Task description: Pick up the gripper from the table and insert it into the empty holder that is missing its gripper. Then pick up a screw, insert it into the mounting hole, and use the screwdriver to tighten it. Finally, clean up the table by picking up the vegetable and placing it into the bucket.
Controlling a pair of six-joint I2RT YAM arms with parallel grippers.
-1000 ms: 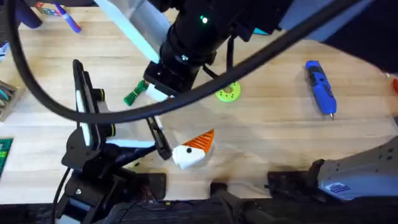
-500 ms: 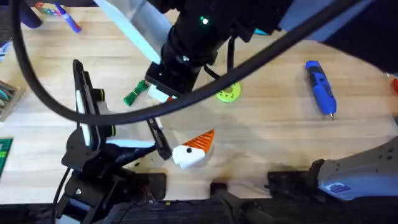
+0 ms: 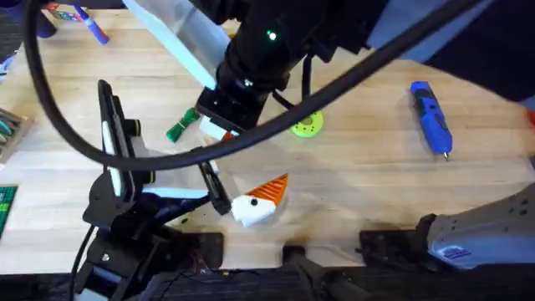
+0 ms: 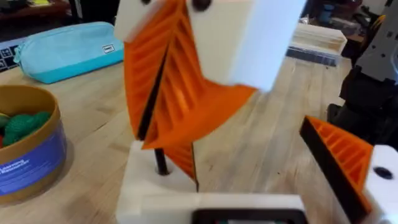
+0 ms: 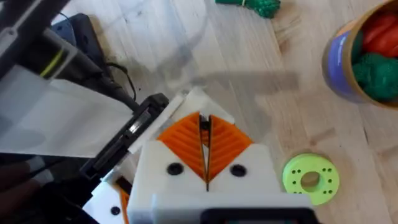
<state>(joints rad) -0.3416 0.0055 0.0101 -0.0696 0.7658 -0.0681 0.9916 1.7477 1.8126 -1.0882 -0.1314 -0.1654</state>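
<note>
Vegetable (image 3: 180,128) left of the holed disc (image 3: 307,125), screwdriver (image 3: 431,117) far right (spare gripper (image 3: 260,201) under the right pincer)

We're looking at a pale wood-grain worktop (image 3: 368,180). There's the bright-blue screwdriver (image 3: 430,117), a lime-green disc (image 3: 307,124) dotted with holes, and the bright-green vegetable (image 3: 180,127). We see a white part with orange ribbing (image 3: 261,201). The bucket (image 5: 367,59) is tan with a blue band, red and green inside; a turquoise pouch (image 4: 71,50) beyond.

Right pincer (image 5: 206,149) closed, down at the spare gripper.
</note>
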